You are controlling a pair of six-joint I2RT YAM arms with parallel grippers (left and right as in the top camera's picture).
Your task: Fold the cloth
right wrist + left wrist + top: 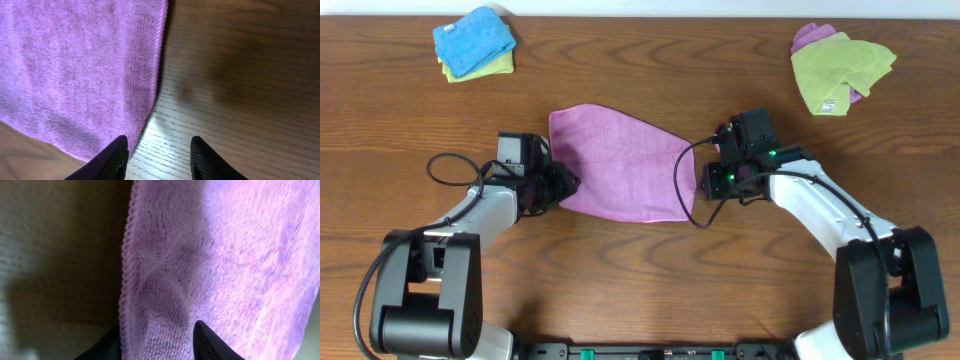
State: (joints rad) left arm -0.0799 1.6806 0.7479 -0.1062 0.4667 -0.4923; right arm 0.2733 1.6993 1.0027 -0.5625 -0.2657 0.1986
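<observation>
Cloth [620, 165] lies spread flat mid-desk, single layer, no fold made yet. Its long sides slant from the far-left toward the near-right corner.

Left fingers [207, 344] are at the cloth's left edge, near its near-left corner. They are parted wide with the scalloped hem running up between them, and nothing looks pinched in the wrist view.

Right fingers [112, 157] are at the cloth's right edge, also parted and holding nothing. Only bare desk [240, 75] shows between them, and the cloth edge sits just beside one finger.

Judged stage: lining up grasps on opposite edges.

Risks:
- The right fingers are off the fabric. Closing here would likely catch air or only the very edge, which would slip on the lift.
- The left fingers may nip just the trim. Thin cloth flat on wood is hard to get under, so the tips could scrape the desk or bunch the hem.
- If one side grips and the other misses, the cloth drags askew and the fold comes out crooked.
- The right arm's black cable [678, 185] loops across the cloth's right edge in the overhead view and could snag or drag the fabric.

The blue cloth [475, 35] at the far-left corner and the lime-green cloth [840, 65] at the far-right corner are well apart from the work, so interference looks unlikely.
</observation>
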